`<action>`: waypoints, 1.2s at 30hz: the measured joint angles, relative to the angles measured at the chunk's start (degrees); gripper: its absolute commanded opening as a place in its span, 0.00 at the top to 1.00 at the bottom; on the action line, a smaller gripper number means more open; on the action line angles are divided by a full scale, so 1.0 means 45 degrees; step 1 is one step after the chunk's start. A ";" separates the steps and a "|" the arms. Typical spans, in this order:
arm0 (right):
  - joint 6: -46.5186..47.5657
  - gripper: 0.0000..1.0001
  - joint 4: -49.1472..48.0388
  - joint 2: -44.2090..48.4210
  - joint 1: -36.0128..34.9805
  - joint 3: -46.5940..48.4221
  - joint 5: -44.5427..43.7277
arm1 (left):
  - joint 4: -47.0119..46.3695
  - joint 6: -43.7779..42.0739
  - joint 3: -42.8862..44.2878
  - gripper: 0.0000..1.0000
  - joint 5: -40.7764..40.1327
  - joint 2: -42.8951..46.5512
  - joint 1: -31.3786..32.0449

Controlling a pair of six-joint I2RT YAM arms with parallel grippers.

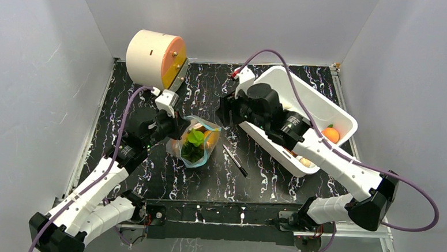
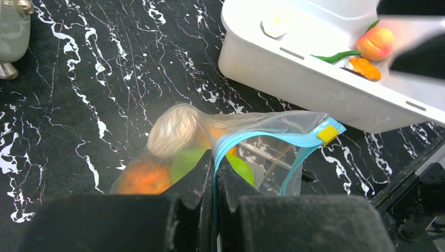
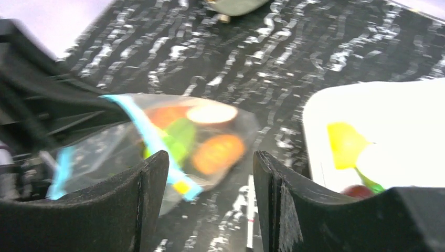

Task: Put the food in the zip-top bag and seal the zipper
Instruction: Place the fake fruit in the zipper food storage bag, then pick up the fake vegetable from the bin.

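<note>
**Bag held at its zipper edge, filling partly done**

The zip-top bag [image 1: 194, 143] lies on the table [image 1: 206, 186] between the two arms, with green and orange food [image 1: 195, 139] already visible through its clear wall. The left gripper [image 2: 214, 164] is closed tight on the bag's edge, and the blue-teal zipper [image 2: 273, 135] passes between its jaws. The yellow slider [image 2: 327, 134] sits at the far end of the strip. The right gripper [image 3: 210, 160] is shown with its jaws about half open and nothing between them. It hangs near the bag, between the bag and the white tub [image 2: 315, 94].

Further pieces are seen in the tub, among them a peach-like piece [image 2: 375, 43] and a green bean [image 2: 336, 55], so filling is judged unfinished. For this step, the left pinch is best kept firm and slightly raised so that the mouth gapes. Each remaining piece is best gripped across its middle, carried over the rim and released well inside the mouth. The black pen [image 1: 235, 160] beside the bag is to be avoided. Sealing should be attempted only once no food lies across the strip.
</note>
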State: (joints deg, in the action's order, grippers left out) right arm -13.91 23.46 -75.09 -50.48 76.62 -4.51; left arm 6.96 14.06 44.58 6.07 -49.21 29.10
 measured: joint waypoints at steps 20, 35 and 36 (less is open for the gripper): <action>0.3332 0.43 0.2098 -0.2021 0.5338 0.0860 -0.1763 | -0.0505 -0.2453 -0.1360 1.00 0.1933 0.0695 0.0000; -0.2885 0.47 0.1171 -0.4702 0.6581 0.0758 -0.4551 | -0.0481 -0.2705 -0.1365 1.00 0.2220 0.1190 0.0000; -0.3215 0.46 0.1083 -0.4809 0.6581 0.0758 -0.4813 | -0.0495 -0.2705 -0.1365 1.00 0.2254 0.1195 0.0000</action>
State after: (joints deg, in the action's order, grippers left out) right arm -28.38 28.34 -96.73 -20.86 80.03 -26.17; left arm 4.73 1.89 38.44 16.21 -43.83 29.10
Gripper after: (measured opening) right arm 0.517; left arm 0.007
